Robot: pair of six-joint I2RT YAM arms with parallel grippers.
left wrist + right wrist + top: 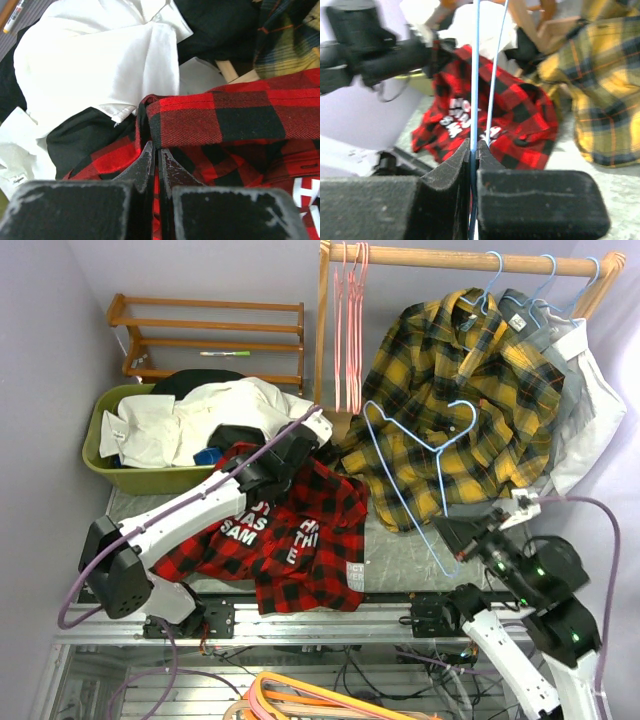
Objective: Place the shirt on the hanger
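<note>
The red-and-black plaid shirt (290, 540) lies on the table with white block letters up. It also shows in the left wrist view (235, 120) and the right wrist view (490, 120). My left gripper (285, 458) is shut on the shirt's upper edge and lifts it a little; in its wrist view the gripper (156, 150) pinches red cloth. My right gripper (462, 552) is shut on a corner of the light-blue wire hanger (415, 455), held upright to the right of the shirt. In the right wrist view the hanger wire (475, 75) runs up from the gripper (474, 146).
A green basket (100, 435) of white clothes stands at the back left. A wooden rail (470, 257) carries pink hangers (350, 330), a yellow-and-black plaid shirt (460, 390) and a white shirt (600, 410). A wooden shoe rack (210, 335) stands behind.
</note>
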